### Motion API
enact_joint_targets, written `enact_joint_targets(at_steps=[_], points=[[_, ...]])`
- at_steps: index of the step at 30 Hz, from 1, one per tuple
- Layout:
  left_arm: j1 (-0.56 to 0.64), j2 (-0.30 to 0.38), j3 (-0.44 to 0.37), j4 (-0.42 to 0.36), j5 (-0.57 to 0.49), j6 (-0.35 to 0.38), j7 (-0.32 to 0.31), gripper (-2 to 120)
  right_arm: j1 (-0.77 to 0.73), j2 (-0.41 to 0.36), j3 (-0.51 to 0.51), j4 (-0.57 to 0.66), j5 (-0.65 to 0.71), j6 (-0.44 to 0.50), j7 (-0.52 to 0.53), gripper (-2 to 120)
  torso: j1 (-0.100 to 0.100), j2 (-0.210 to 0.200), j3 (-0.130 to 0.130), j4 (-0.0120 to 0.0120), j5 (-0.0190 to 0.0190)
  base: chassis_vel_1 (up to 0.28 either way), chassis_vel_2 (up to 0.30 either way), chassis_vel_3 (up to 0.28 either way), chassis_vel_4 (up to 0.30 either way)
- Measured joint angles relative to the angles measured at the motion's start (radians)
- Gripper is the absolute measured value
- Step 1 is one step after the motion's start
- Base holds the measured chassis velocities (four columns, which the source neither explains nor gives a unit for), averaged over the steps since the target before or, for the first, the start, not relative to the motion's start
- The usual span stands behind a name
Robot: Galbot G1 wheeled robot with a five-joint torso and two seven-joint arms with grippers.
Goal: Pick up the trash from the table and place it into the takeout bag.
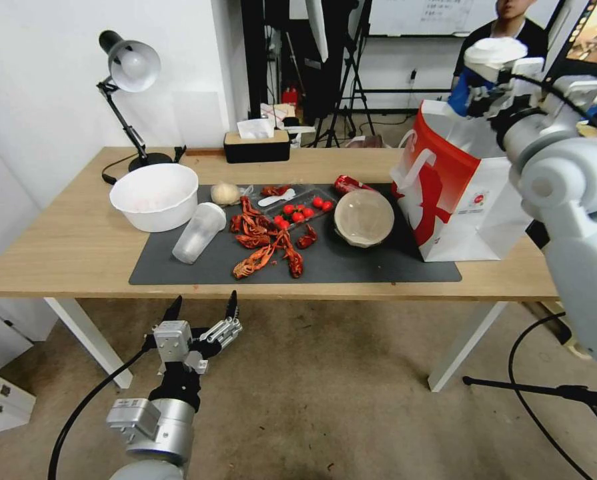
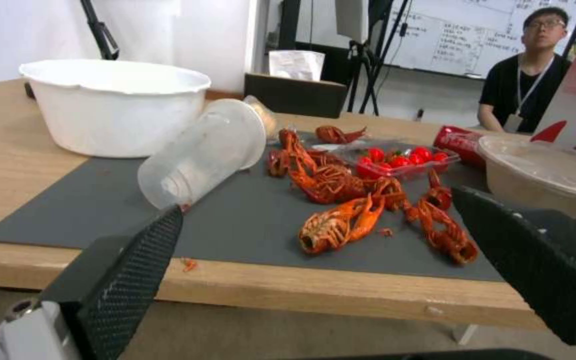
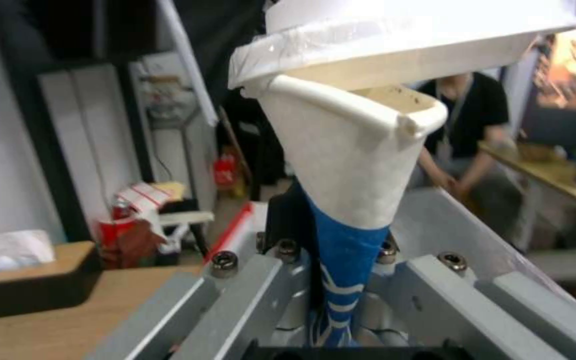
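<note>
Paper, blue below and white above, crushed flat at the waist: that is the blue-white paper cup with white lid (image 3: 351, 165) pinched in my right end effector (image 1: 495, 83). Its long axis runs upright, the rim and loosened lid away from my palm, the blue base down between my fingers. Just beneath it stands the boxy white-and-red paper takeout bag (image 1: 455, 193) on the light-wood counter (image 1: 58, 247). My left end effector (image 1: 203, 308) hangs spread before the counter's near edge; beyond it lie red crayfish shells (image 2: 341, 220) and a toppled clear plastic cup (image 2: 198, 155), mouth pointing away.
</note>
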Motion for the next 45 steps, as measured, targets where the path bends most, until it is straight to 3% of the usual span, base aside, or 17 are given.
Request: enact_joint_targets(at_steps=[12, 16, 19, 25, 31, 35, 41, 45], points=[[0.003, 0.004, 0.000, -0.001, -0.001, -0.004, 0.000, 100, 0.011, -0.012, 0.003, -0.086, 0.342, -0.016, 0.260, 0, 0.000, 0.000, 0.000, -0.0002, 0.0003, 0.000, 0.000, 0.000, 0.000], [0.003, 0.004, 0.001, -0.001, -0.001, -0.004, -0.001, 100, 0.010, -0.003, 0.006, -0.092, 0.386, -0.015, 0.295, 3, 0.000, 0.000, 0.000, -0.0001, 0.0003, 0.000, 0.000, 0.000, 0.000], [0.004, 0.004, 0.001, -0.001, -0.001, -0.004, -0.002, 100, 0.019, 0.008, 0.012, -0.091, 0.458, -0.012, 0.335, 19, 0.000, 0.000, 0.000, -0.0002, 0.0000, 0.000, 0.000, 0.000, 0.000], [0.008, -0.003, 0.003, -0.006, 0.000, -0.004, -0.002, 100, 0.030, 0.018, 0.013, -0.092, 0.475, -0.011, 0.349, 36, 0.000, 0.000, 0.000, -0.0001, 0.0000, 0.000, 0.000, 0.000, 0.000], [0.014, -0.005, 0.002, -0.016, 0.004, -0.006, -0.003, 100, 0.035, 0.033, 0.013, -0.105, 0.499, -0.009, 0.371, 62, 0.000, 0.000, 0.000, -0.0001, 0.0000, 0.000, 0.000, 0.000, 0.000], [0.015, -0.005, 0.001, -0.016, 0.004, -0.007, -0.004, 100, 0.037, 0.035, 0.013, -0.105, 0.504, -0.009, 0.378, 70, 0.000, 0.000, 0.000, -0.0001, 0.0000, 0.000, 0.000, 0.000, 0.000], [0.014, -0.007, 0.003, -0.017, 0.006, -0.011, -0.005, 100, 0.044, 0.030, 0.009, -0.108, 0.524, -0.008, 0.393, 96, 0.000, 0.000, 0.000, -0.0001, 0.0000, 0.000, 0.000, 0.000, 0.000], [0.014, -0.006, 0.003, -0.018, 0.006, -0.011, -0.004, 100, 0.044, 0.022, 0.010, -0.106, 0.528, -0.008, 0.392, 100, 0.000, 0.000, 0.000, -0.0002, 0.0001, 0.000, 0.000, 0.000, 0.000]])
